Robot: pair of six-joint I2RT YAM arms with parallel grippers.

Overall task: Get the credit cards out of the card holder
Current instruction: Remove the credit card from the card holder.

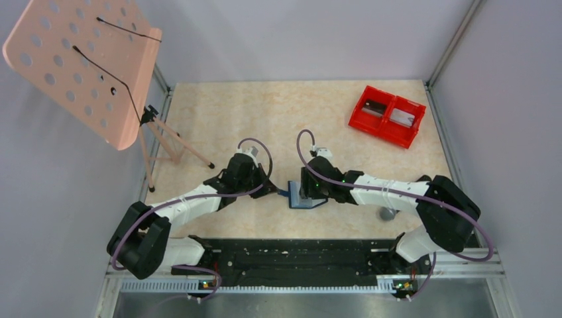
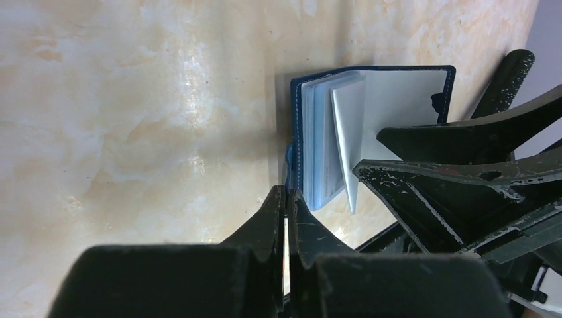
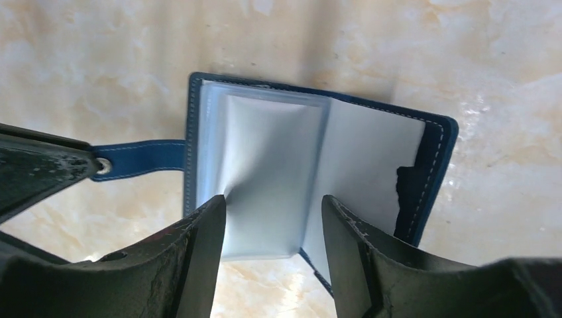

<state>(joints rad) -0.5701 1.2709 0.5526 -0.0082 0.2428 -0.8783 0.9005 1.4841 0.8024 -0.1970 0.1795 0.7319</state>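
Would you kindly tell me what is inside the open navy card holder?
Pale plastic sleeves and a light inner face show inside the navy bifold card holder. What the sleeves hold cannot be told; their lower edge shows between the right gripper's fingers.

Two matching arms on show: the left arm and the right arm each wear smooth white shells over the long links, with chunky black housings at every joint; a purple-grey cable loops off each wrist and runs back along the link; up close the fingers are matt black wedges with raised ribs on the sides, their paint scuffed and flecked pale.
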